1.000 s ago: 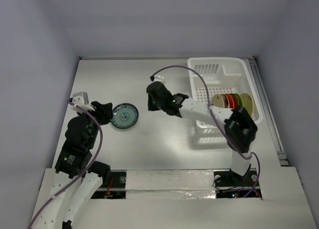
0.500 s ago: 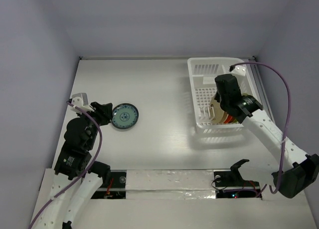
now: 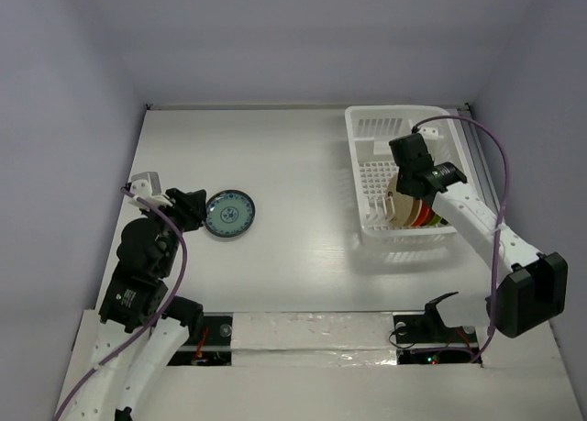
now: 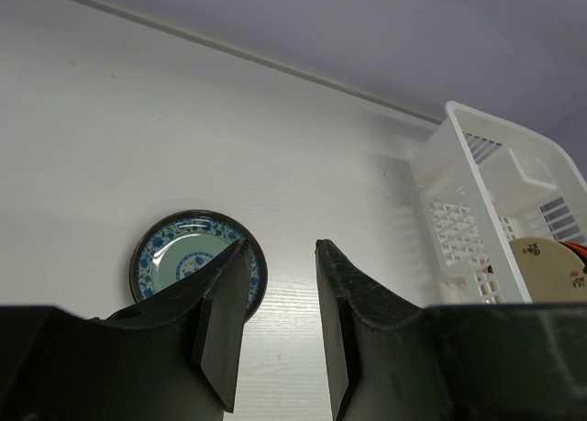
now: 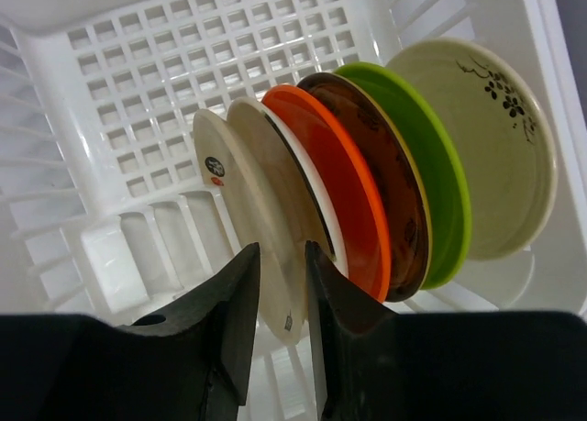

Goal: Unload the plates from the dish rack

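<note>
White tabletop [image 3: 303, 155] holds one blue-patterned plate [image 3: 229, 214] by my open, empty left pincer [image 4: 280, 247] — roughly six stand in the dish rack [image 3: 401, 112], my right pincer [image 5: 282, 252] parted astride the front cream plate [image 5: 240, 182]

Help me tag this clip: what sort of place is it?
Probably a robotics test cell, not a kitchen: a white table boxed by plain walls, a left arm and right arm at its near edge, a dish rack holding plates.

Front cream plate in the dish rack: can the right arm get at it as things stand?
Likely yes: the right gripper is open, fingers astride the rim of the front cream plate, nothing blocking inside the dish rack.
</note>
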Action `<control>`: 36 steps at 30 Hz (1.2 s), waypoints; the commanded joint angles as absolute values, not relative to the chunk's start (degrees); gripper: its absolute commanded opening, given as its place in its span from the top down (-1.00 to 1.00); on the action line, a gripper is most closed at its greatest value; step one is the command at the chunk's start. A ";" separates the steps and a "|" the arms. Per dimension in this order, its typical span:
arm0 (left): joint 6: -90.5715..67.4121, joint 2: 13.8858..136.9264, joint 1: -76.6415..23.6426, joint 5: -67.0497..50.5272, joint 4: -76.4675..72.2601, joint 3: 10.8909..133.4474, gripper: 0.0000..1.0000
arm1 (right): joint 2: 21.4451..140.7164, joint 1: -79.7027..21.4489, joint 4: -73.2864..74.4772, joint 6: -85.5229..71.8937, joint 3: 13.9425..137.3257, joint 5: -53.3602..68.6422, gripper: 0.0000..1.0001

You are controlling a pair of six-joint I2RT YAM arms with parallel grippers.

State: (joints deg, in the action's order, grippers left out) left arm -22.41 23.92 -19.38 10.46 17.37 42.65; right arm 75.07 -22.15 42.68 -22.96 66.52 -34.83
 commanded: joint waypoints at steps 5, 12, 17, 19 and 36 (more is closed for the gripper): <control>-22.32 23.12 -19.16 9.84 14.76 42.01 0.37 | 78.39 -21.80 43.59 -20.21 67.49 -33.92 0.38; -22.24 22.94 -19.16 9.67 14.59 42.01 0.37 | 82.26 -21.80 47.72 -18.55 71.62 -35.94 0.54; -22.24 22.50 -19.16 9.58 14.68 42.01 0.37 | 82.44 -22.32 50.54 -16.70 73.12 -38.41 0.91; -22.24 22.41 -19.16 9.58 14.68 42.01 0.37 | 82.35 -22.94 50.89 -16.26 73.47 -39.02 0.95; -22.32 22.59 -19.16 9.32 14.59 42.01 0.36 | 77.71 -30.67 58.09 -16.08 85.32 -52.28 1.00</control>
